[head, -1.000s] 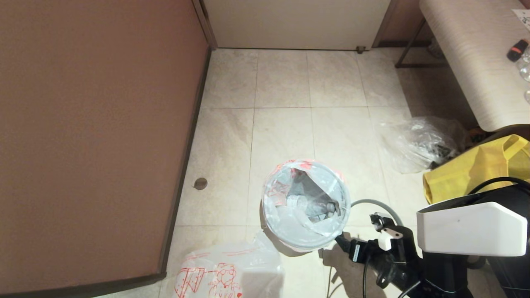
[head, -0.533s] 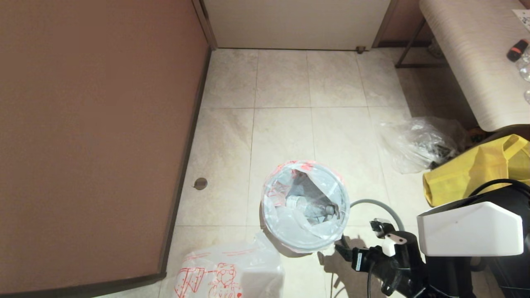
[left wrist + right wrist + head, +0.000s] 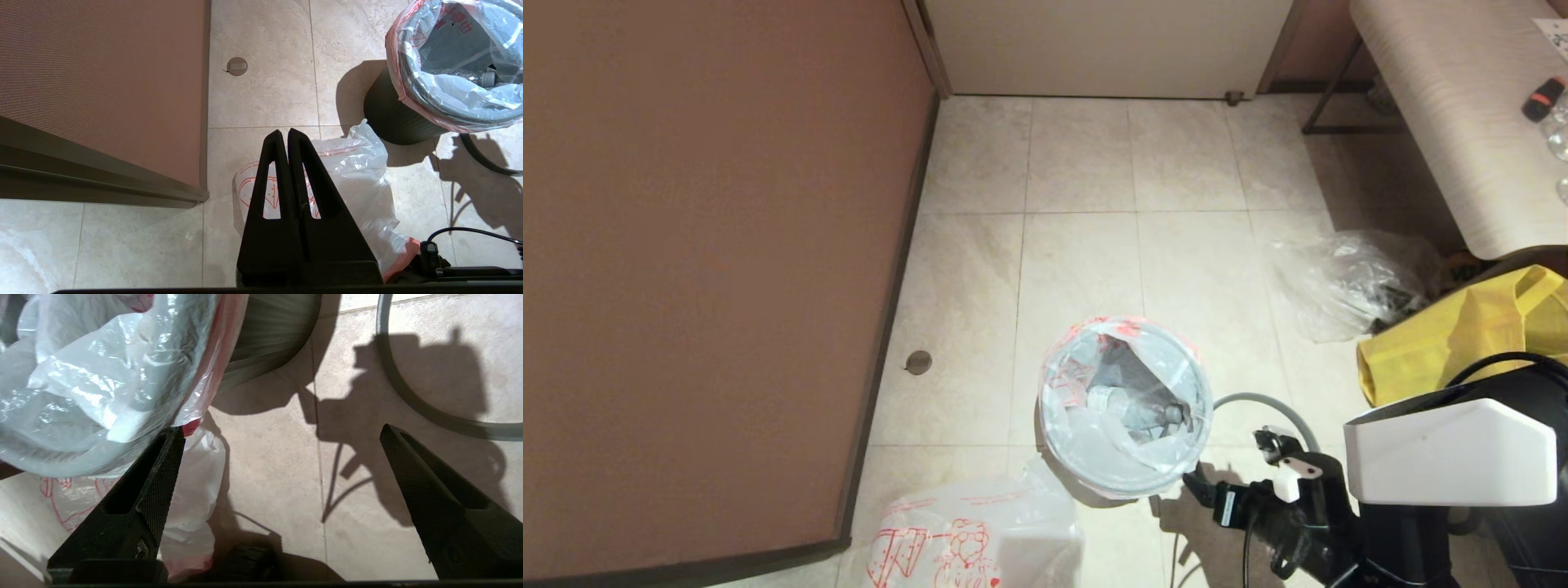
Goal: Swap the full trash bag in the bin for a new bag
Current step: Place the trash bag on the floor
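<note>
The black bin (image 3: pixel 1054 425) stands on the tiled floor, lined with the full trash bag (image 3: pixel 1094 441), whose edge folds over the rim; a bottle (image 3: pixel 1131 402) lies inside. The bin's grey hoop (image 3: pixel 1262 400) lies on the floor to its right. The new bag (image 3: pixel 980 535), white with red drawings, lies on the floor at the bin's near left. My right gripper (image 3: pixel 1225 457) is open at the bin's near right; in the right wrist view (image 3: pixel 281 430) one finger (image 3: pixel 159 486) reaches the bag's hanging edge (image 3: pixel 122 375). My left gripper (image 3: pixel 284 132) is shut and empty above the new bag (image 3: pixel 359 175).
A brown panel (image 3: pixel 711 269) walls off the left side, with a round floor fitting (image 3: pixel 919 362) beside it. A clear crinkled plastic bag (image 3: pixel 1347 282) and a yellow tote (image 3: pixel 1462 335) lie at the right under a pale bench (image 3: pixel 1445 106).
My right gripper drew slightly back from the bin's rim, then edged forward again. The bin, the hoop and both bags have not moved.
</note>
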{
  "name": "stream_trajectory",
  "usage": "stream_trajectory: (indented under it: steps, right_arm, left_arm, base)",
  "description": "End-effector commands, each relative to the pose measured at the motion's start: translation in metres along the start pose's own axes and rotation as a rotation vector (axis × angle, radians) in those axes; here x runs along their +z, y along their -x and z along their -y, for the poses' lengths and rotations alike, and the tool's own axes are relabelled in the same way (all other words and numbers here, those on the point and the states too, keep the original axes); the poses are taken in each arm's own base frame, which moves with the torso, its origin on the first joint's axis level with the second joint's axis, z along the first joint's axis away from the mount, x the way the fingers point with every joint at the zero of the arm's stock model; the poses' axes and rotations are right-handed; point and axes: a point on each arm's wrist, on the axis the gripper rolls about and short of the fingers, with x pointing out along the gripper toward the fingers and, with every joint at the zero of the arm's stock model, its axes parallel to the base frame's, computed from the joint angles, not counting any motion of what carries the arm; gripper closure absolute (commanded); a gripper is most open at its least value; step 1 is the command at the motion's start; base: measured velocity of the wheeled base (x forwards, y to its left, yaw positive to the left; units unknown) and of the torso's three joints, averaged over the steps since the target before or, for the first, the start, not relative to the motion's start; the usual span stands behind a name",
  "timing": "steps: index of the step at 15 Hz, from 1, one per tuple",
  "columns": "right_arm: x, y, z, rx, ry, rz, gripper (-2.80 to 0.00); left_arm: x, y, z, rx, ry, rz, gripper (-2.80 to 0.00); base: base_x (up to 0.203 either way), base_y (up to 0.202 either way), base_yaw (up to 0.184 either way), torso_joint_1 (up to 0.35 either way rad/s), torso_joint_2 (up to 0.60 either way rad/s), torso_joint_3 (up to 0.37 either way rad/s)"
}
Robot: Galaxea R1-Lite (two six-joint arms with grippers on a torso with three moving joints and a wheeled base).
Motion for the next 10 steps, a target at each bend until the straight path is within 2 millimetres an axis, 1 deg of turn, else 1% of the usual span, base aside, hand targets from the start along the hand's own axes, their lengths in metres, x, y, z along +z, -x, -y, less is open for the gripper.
stream_trajectory:
  steps: [1, 3, 5, 10]
  right_arm:
    - [0.009, 0.005, -0.005, 0.042, -0.005, 0.046, -2.80]
    - [0.010, 0.006, -0.006, 0.052, -0.010, 0.048, -2.80]
    - [0.012, 0.002, -0.007, 0.058, -0.038, 0.060, -2.80]
    - [0.011, -0.010, -0.008, 0.025, -0.044, 0.098, -2.80]
  left_arm:
    - [0.000, 0.000, 0.000, 0.000, 0.000, -0.002, 0.00]
    - [0.000, 0.000, 0.000, 0.000, 0.000, -0.002, 0.00]
    - [0.000, 0.000, 0.000, 0.000, 0.000, -0.002, 0.00]
    - [0.000, 0.000, 0.000, 0.000, 0.000, -0.002, 0.00]
  base:
    - [0.000, 0.000, 0.000, 0.000, 0.00, 0.000]
    - [0.000, 0.000, 0.000, 0.000, 0.00, 0.000]
    - [0.000, 0.000, 0.000, 0.000, 0.00, 0.000]
    - [0.000, 0.000, 0.000, 0.000, 0.00, 0.000]
